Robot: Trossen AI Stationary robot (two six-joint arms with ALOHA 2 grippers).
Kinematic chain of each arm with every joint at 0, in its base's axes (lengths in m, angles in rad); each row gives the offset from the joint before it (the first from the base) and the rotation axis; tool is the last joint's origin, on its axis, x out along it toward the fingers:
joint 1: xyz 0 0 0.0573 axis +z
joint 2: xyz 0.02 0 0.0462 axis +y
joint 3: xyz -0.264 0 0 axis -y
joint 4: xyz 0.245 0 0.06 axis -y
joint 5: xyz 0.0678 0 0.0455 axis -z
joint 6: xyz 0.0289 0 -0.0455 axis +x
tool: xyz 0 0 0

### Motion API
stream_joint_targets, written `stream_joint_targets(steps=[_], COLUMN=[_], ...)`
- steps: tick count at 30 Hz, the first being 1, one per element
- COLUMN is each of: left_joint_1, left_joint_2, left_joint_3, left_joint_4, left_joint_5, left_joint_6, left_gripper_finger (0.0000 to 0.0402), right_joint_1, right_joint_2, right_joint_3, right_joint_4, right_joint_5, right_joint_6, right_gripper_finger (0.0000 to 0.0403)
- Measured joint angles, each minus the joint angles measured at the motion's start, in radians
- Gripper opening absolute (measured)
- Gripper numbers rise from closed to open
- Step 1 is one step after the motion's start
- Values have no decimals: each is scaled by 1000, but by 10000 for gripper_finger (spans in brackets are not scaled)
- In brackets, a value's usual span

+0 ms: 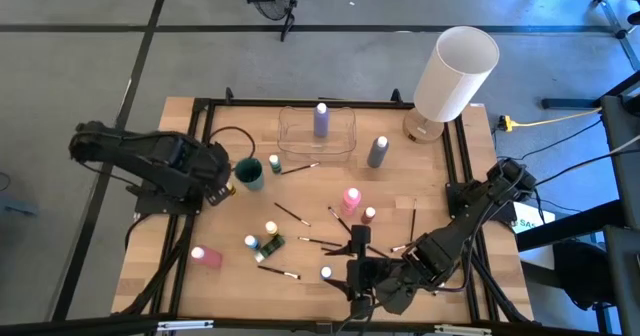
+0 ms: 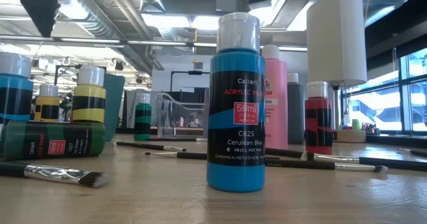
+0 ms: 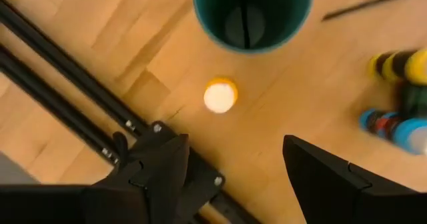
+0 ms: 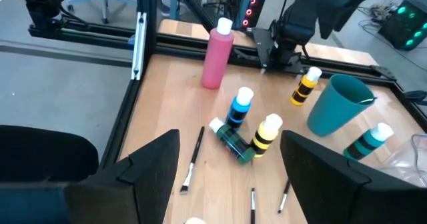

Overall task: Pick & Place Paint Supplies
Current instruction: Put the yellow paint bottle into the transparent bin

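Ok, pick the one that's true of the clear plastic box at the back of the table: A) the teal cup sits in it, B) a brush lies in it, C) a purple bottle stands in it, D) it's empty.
C: in the high view a purple bottle stands inside the clear box, while the teal cup sits outside it on the table.

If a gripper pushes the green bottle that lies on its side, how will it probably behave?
The green bottle is round and lies flat, so it would probably roll. The yellow bottle and blue bottle stand close against it and may tip. Its smooth plastic may feel slippery.

white lamp (image 1: 455, 73), teal cup (image 1: 249, 174), clear container (image 1: 292, 140)
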Motion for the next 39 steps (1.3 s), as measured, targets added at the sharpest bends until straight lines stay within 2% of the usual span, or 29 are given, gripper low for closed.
stream_joint_targets(steps=[11,17,27,39], left_joint_1=[101,166,284,334], left_joint_2=[157,210,185,174], left_joint_3=[-52,-77,-78,-78], left_joint_4=[26,68,77,87], left_joint_5=[43,106,107,107], left_joint_6=[162,247,340,296], left_gripper_finger=[239,239,239,239], right_joint_1=[0,0,2,2], right_joint_2=[0,0,0,0], right_joint_3=[0,0,0,0], right_joint_4=[5,5,5,1], right_joint_5=[0,0,-46,-49], right_joint_6=[-1,-3,-2,23], right_gripper_finger=[264,263,263,263])
